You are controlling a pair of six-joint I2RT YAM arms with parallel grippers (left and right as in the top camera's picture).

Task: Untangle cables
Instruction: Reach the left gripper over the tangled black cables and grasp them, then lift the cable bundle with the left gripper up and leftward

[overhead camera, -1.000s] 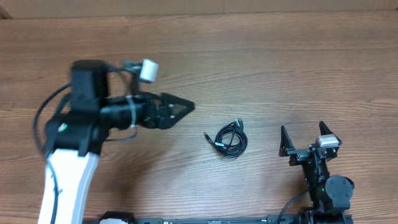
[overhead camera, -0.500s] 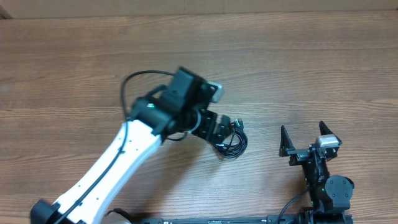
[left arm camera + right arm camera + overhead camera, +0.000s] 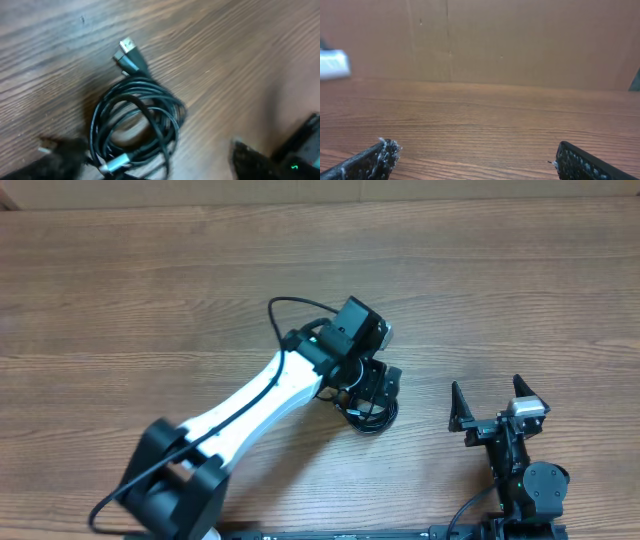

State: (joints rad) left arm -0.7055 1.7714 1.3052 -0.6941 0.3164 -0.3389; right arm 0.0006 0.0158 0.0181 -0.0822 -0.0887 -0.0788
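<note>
- A wooden bench [image 3: 520,290] filled the overhead view, with a brown cardboard wall [image 3: 520,40] along its far edge.
- The cables [image 3: 135,122] lay on the wood as one small coiled bundle, right of the bench's middle and nearer the near edge than the far one. One silver plug [image 3: 128,48] stuck out of the coil, and another [image 3: 116,162] lay across its loops.
- The left gripper [image 3: 372,393] hung directly over the bundle with its jaws spread. In the wrist view its fingers [image 3: 67,152] stood on either side of the coil. That view was blurred, so I could not tell whether a fingertip already touched a cord.
- The right gripper [image 3: 477,162] sat near the right end of the near edge, well apart from the bundle, its jaws wide apart and empty.
- Judged from here, the main risk was closing on the whole coil: every loop would be pinched together, and lifting would carry a lump and perhaps tighten the tangle.
- A bite landing on a plug could slip off, or drag the bundle across the wood, with nothing pinning the other end.
</note>
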